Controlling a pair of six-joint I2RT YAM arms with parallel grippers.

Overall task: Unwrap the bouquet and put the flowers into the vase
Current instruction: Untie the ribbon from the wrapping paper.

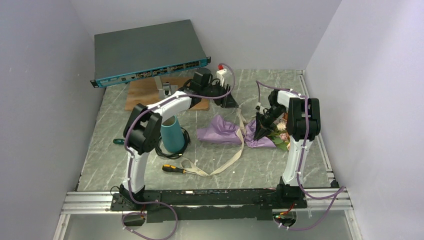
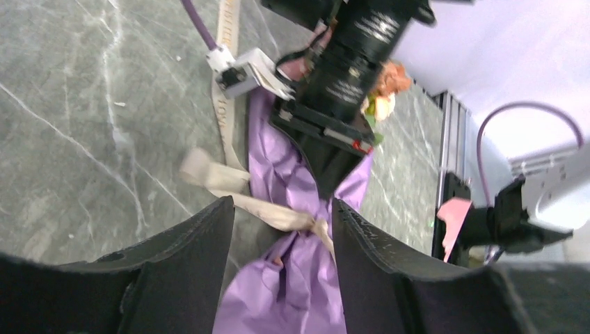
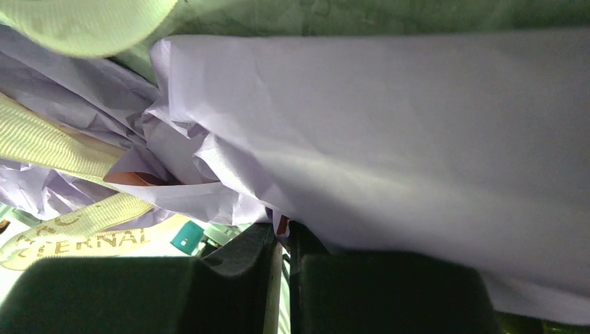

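On the grey marbled table (image 1: 100, 165), the small teal-blue cylindrical vase (image 1: 171, 135) stands upright at the left, just beside the left arm's elbow and ringed at its foot by a black cable coil (image 1: 163, 150). In front of it lies a screwdriver with a yellow and black handle (image 1: 173, 169). Farther back, a flat grey network switch (image 1: 145, 50) leans over a brown wooden board (image 1: 142, 95). The left gripper (image 1: 229, 100) hangs near the middle of the table, behind the bouquet and apart from it. In its wrist view its black fingers (image 2: 188, 264) stand well apart with nothing between them, and paper, ribbon, roses and the right gripper show below. A long cream printed ribbon (image 1: 235, 155) trails loose from the screwdriver up across the wrapping. The bouquet (image 1: 220, 132), a bundle in crinkly purple paper, lies on its side right of centre, well apart from the vase. The right gripper (image 1: 259, 134) points down into its right end. Its fingers (image 3: 229, 271) are nearly together, their tips buried in the paper folds and apparently pinching a thin layer of wrapping. The flowers (image 1: 281, 136), pink and peach roses with green leaves, poke out of the paper just right of that gripper, against the right arm.
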